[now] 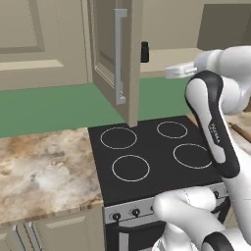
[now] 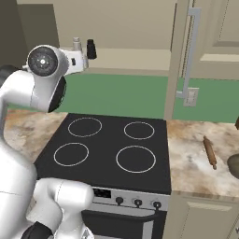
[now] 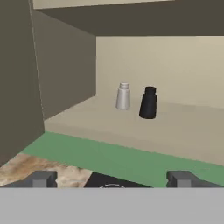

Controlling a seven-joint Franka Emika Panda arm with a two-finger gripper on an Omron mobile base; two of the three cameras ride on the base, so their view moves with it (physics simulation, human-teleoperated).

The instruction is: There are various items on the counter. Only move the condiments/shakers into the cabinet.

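Note:
The small black shaker and the pale grey shaker stand upright side by side on the shelf of the open cabinet, the grey one to the left. My gripper is open and holds nothing; it hangs in front of the shelf edge, apart from both shakers. From the base, the black shaker and the grey shaker show just past my white hand. The dark olive jug sits cut off at the right edge, on the counter.
The cabinet door stands swung open above the black stovetop. A wooden rolling pin lies on the counter right of the stove. More marbled counter stretches left of the stove.

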